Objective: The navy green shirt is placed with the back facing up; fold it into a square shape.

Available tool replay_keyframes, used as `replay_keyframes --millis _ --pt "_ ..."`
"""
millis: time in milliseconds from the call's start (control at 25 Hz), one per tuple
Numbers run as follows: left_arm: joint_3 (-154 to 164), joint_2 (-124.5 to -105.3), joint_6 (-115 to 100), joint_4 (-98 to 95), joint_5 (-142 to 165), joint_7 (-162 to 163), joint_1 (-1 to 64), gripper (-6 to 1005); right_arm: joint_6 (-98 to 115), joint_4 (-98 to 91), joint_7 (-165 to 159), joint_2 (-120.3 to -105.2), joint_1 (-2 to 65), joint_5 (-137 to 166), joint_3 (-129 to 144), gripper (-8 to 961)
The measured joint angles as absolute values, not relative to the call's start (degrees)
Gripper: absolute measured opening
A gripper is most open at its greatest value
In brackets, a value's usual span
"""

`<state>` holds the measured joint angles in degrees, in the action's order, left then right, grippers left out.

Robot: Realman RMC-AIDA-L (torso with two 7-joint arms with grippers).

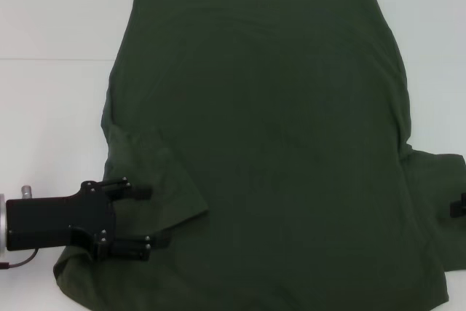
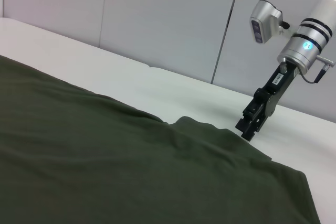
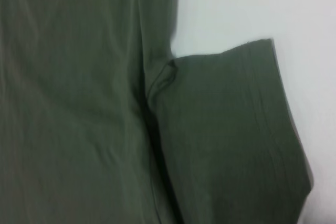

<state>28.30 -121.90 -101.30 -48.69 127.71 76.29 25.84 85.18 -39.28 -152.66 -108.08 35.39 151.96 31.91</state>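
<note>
The navy green shirt (image 1: 269, 129) lies spread flat on the white table (image 1: 51, 107), plain side up and much larger than either gripper. Its left sleeve (image 1: 156, 180) lies turned in over the body. My left gripper (image 1: 151, 216) is open at the near left, one finger on each side of that sleeve's lower part. Only a black tip of my right gripper (image 1: 458, 205) shows at the right edge, beside the right sleeve (image 3: 226, 129). The left wrist view shows the right gripper (image 2: 248, 128) pointing down just above the table, at the sleeve's edge (image 2: 210, 127).
Bare white table (image 2: 173, 85) surrounds the shirt on the left and far side. A pale panelled wall (image 2: 157, 19) stands behind the table. The shirt's near end runs out of the head view at the bottom.
</note>
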Motion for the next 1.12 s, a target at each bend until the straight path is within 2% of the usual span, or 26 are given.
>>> replay_keyframes --millis 1120 --pt "28.4 -121.90 -100.6 -48.5 127.7 76.3 25.6 935 85.4 -39.2 -152.7 -109.13 36.9 151.6 32.8 917"
